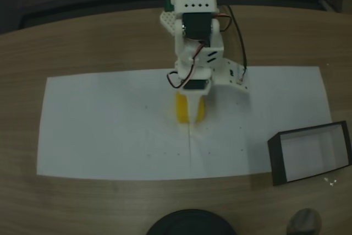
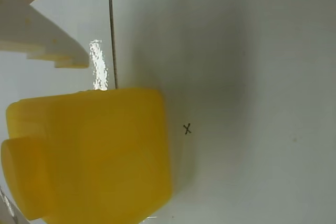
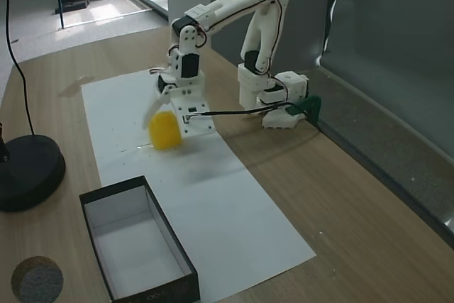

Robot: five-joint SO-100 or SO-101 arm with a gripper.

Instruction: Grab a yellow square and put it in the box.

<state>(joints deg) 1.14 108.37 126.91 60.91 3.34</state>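
We are closing our gripper around the square [image 3: 164,131], which rests on the paper [image 3: 234,196]. The hold looks shallow, so the square may be slipping before reaching the box [image 3: 92,204] at the desk [image 3: 340,196] edge.

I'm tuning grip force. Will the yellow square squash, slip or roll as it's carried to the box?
The yellow square keeps flat faces on the paper, so it is probably stiff. Its matte surface suggests little slip, though the rounded edges could let it twist. Being blocky, it should settle rather than roll in the box.
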